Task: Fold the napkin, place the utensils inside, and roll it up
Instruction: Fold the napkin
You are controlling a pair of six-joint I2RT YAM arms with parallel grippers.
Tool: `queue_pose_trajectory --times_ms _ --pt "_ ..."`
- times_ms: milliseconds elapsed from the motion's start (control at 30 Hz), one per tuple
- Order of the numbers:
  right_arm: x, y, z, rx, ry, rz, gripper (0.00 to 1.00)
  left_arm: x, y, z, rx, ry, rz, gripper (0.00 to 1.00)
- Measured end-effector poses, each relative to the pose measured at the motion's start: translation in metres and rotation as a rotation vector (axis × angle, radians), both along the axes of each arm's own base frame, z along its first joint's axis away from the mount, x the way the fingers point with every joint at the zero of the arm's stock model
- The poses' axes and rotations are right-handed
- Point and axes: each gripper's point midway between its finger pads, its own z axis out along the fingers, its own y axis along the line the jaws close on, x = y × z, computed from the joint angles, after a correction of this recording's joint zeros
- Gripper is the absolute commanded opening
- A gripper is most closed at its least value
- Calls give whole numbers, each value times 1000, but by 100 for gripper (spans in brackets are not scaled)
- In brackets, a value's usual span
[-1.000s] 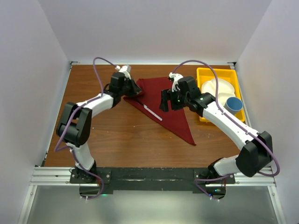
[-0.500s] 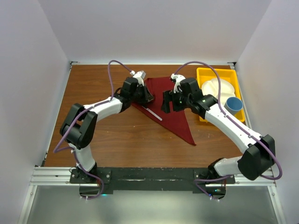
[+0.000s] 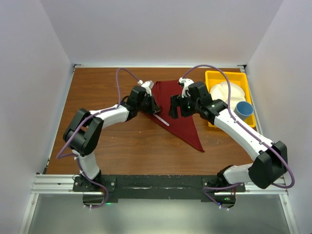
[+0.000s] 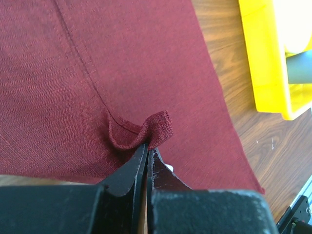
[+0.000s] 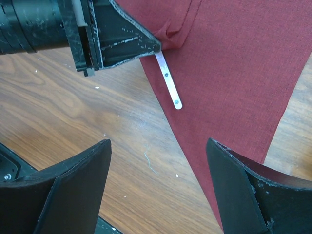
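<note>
The napkin [image 3: 178, 105] lies flat on the table [image 3: 122, 141] as a long triangle, just past centre toward 1 o'clock in the overhead view, with its sharp tip pointing to 5 o'clock. One slim silver utensil [image 5: 169, 80] rests along its 8 o'clock edge, slanting from 10 to 4 o'clock. Its lower end is bare and its upper end is tucked under a small raised curl of cloth. I cannot tell whether other cutlery is hidden there.

The left gripper [image 4: 147, 146] makes that curl: its jaws are closed tight on a pinch of the napkin's hem, lifting it into a little hump right over the utensil. The right gripper [image 5: 157, 144] hangs above the cloth at the utensil's 3 o'clock, jaws wide apart and holding nothing. The yellow tray [image 3: 229, 77] with the white plate [image 3: 225, 92] and blue cup [image 3: 244, 108] sits at the napkin's 3 o'clock.

The fold looks done and the utensil placed, so this is likely the start of the wrap. The next move calls for carrying the pinched hem over the utensil toward 3 o'clock without dragging the metal along. The free gripper could pin the cloth flat.
</note>
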Motion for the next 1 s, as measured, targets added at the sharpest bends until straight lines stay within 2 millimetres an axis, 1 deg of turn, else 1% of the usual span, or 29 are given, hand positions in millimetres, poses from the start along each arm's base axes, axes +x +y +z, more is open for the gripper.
queue_pose_trajectory --times_ms 333,467,533,633,700,733,767,800,933,1000 --pt "0 0 0 1 0 0 82 -13 6 -18 22 45 -8 5" --pt "0 0 -1 0 2 0 82 -18 8 -24 30 63 -11 8" --pt "-1 0 -1 2 2 2 83 -19 8 -25 30 65 -13 9" --pt "-1 0 -1 2 3 2 83 -20 7 -25 26 67 -19 12" --pt "-1 0 -2 1 5 2 83 -20 6 -24 23 69 -25 20" --pt "-1 0 -3 0 7 2 83 -21 6 -24 20 70 -29 33" --pt "-2 0 -3 -1 8 1 83 -22 5 -24 17 70 -32 38" --pt "-2 0 -4 -1 11 0 83 -22 4 -23 10 73 -36 47" --pt "1 2 -11 -1 33 -8 83 -27 1 -21 -10 76 -58 63" --pt "4 4 -23 -3 67 -16 83 -29 4 -13 -20 65 -54 64"
